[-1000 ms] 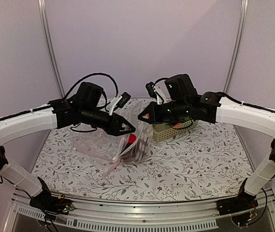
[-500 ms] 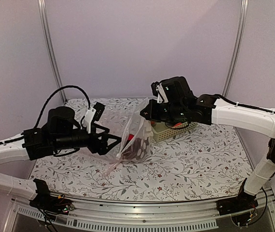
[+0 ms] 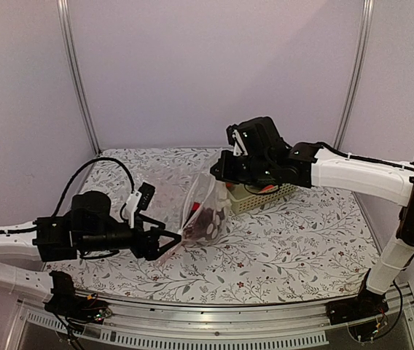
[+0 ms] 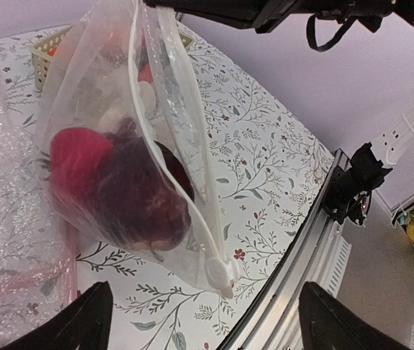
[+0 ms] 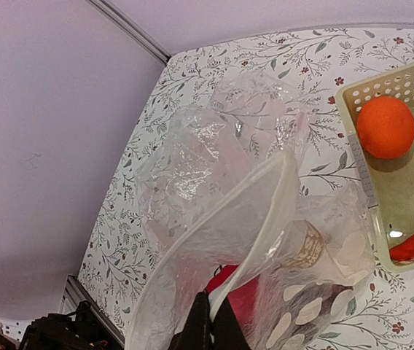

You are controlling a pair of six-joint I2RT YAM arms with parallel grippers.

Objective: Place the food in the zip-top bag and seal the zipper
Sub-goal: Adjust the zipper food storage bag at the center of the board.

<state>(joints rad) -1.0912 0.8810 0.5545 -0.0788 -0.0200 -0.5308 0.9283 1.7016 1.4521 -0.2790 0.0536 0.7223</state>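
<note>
Plastic with white dots makes up the one bag [image 3: 203,200], which hangs from the right end effector [image 5: 207,324]. That end effector is clenched on the pale zipper [image 5: 269,215] at the bag's top edge. No writing can be read anywhere. A round tan sticker [image 5: 309,246] shows through the film, its print too small to make out.

A second ago the left arm was raised, its tip close to the right one at the bag's mouth. It has since dropped and drawn back toward the near edge of the worktop [image 3: 302,248]. The left end effector [image 4: 207,321] now sits low near the bag's lower corner, fingers spread wide and grasping nothing. The right arm has kept its pinch throughout.

Inside the bag lie one bunch of grapes [image 4: 145,200] and one red fruit [image 4: 76,164], touching each other at the bottom. I cannot tell whether the loaded bottom rests on the worktop.

One basket [image 3: 254,198] stands just behind the bag, holding one orange [image 5: 385,127] and part of something red. One plain bag [image 5: 192,157] lies crumpled on the worktop beside the dotted one.
</note>
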